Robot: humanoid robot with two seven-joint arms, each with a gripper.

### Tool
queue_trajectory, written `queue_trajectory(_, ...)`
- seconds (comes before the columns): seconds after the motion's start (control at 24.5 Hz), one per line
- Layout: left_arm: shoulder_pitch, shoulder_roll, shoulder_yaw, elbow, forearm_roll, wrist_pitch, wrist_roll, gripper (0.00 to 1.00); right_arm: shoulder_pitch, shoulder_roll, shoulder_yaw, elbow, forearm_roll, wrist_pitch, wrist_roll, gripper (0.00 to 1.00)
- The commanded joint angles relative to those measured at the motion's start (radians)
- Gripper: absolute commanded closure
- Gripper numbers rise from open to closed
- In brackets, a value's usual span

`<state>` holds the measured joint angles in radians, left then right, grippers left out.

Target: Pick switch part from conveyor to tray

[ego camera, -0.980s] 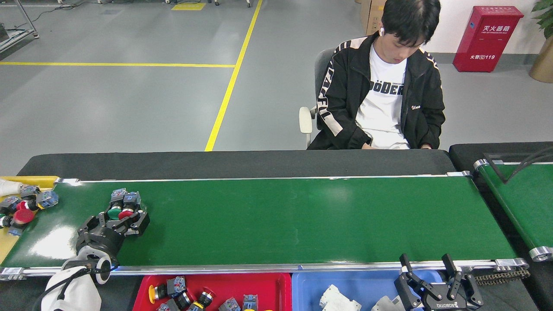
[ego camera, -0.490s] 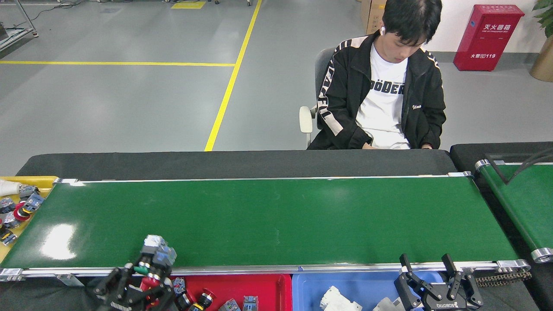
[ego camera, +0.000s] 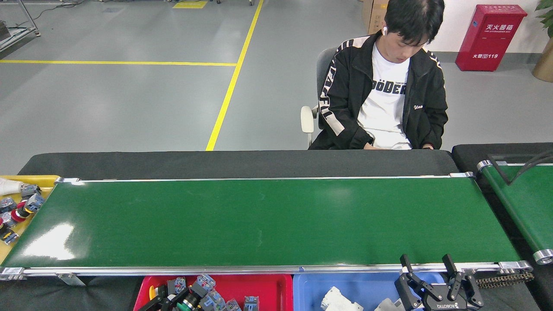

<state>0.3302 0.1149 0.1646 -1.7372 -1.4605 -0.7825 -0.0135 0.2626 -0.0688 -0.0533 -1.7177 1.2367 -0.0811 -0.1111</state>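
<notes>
My left end effector (ego camera: 166, 302) sits low over the red tray (ego camera: 263, 287) at the bottom edge of the head view, mostly cut off by the frame. Dark fingers show beside a switch part (ego camera: 196, 291) with a green button and a grey-blue block. I cannot tell whether the fingers are clamped on it or already spread, since too little of them is visible. The part is inside the tray's outline, among other switch parts (ego camera: 250, 301) lying there, so I judge this delivery is at or very near the drop.

My right end effector (ego camera: 440, 276) hangs over the blue tray (ego camera: 311, 285) near the conveyor's near rail, its two fingers standing apart and nothing between them. White parts (ego camera: 341, 300) lie in that tray below it.

The conveyor (ego camera: 259, 220) carries nothing along its whole green belt, so nothing is left there to pick at present. At its left end a yellow tray (ego camera: 43, 179) holds a cluster of more switches (ego camera: 17, 209), off the belt. A person (ego camera: 384, 90) sits behind the black surface (ego camera: 237, 163) on the far side, well clear of both arms.

What remains, as I read it, is letting go of this part if it is not released, lifting clear, and waiting for the next one on the belt.
</notes>
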Motion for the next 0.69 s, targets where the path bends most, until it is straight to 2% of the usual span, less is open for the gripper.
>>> queue_trajectory(0.0, 0.0, -0.024, 0.053, -0.008, 0.012, -0.003, 0.009, 0.0, 0.001, 0.001, -0.007, -0.016, 0.0, 0.001, -0.006, 0.03)
queue_trajectory(0.08, -0.014, -0.092, 0.159, -0.007, 0.015, -0.003, 0.006, 0.0, 0.006, 0.003, -0.005, -0.033, 0.0, 0.004, 0.002, 0.03)
queue_trajectory(0.16, -0.031, -0.136, 0.239, -0.007, 0.015, 0.002, -0.005, 0.0, 0.006, 0.011, -0.005, -0.053, -0.006, 0.017, 0.085, 0.03)
queue_trajectory(0.25, -0.04, -0.17, 0.28, -0.01, 0.009, 0.109, -0.025, 0.0, 0.004, 0.023, -0.007, -0.053, -0.009, 0.018, 0.163, 0.02)
queue_trajectory(0.33, -0.043, -0.165, 0.274, -0.012, 0.002, 0.261, -0.042, 0.0, 0.006, 0.023, -0.008, -0.053, -0.008, 0.02, 0.136, 0.01)
queue_trajectory(0.41, -0.05, -0.164, 0.242, -0.015, -0.02, 0.353, -0.043, 0.0, 0.006, 0.023, -0.01, -0.053, -0.009, 0.021, 0.07, 0.01)
queue_trajectory(0.53, -0.053, -0.172, 0.185, -0.019, -0.077, 0.436, -0.042, 0.0, 0.006, 0.02, -0.034, -0.053, -0.008, 0.021, -0.035, 0.01)
queue_trajectory(0.65, -0.053, -0.182, 0.119, -0.039, -0.104, 0.506, -0.042, 0.0, 0.006, 0.023, -0.062, -0.054, -0.008, 0.021, -0.053, 0.02)
